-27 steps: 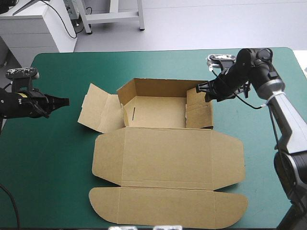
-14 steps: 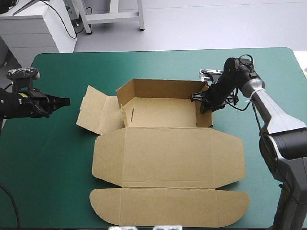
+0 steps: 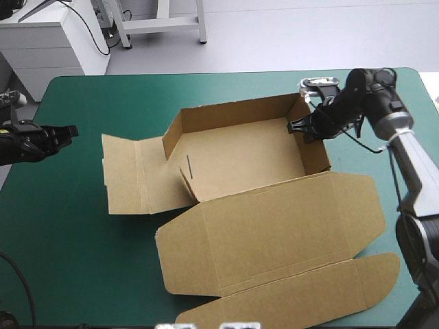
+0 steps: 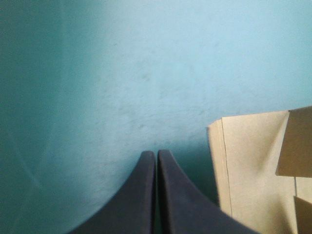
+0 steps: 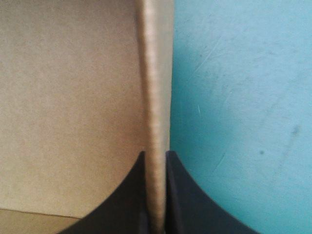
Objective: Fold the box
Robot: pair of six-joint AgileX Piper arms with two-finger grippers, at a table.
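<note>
One brown box (image 3: 240, 154), two black grippers, one teal-green surface (image 3: 75, 260). The box is a single cut sheet of matte, plain board with crisp score lines, lying at the centre of the high view and reaching into the lower right. The tray part sits in the upper centre with two walls raised: the far long wall and the right end wall. A flat side flap (image 3: 127, 175) lies on the surface at centre left. The broad lid panel (image 3: 274, 233) lies open toward the lower right, and its tuck flap (image 3: 309, 298) with rounded ends runs along the bottom edge. The tray's long axis runs left to right, climbing slightly toward the upper right, so the whole sheet sits skewed to the surface's edges. The right gripper (image 3: 296, 126), in the upper right, is pinched on the top rim of the box's right end wall. The right wrist view shows the board edge sandwiched between its nearly closed fingers. The left gripper (image 3: 67, 130), at the left edge, holds nothing. Its fingers are pressed together into one point, well apart from the side flap.
</note>
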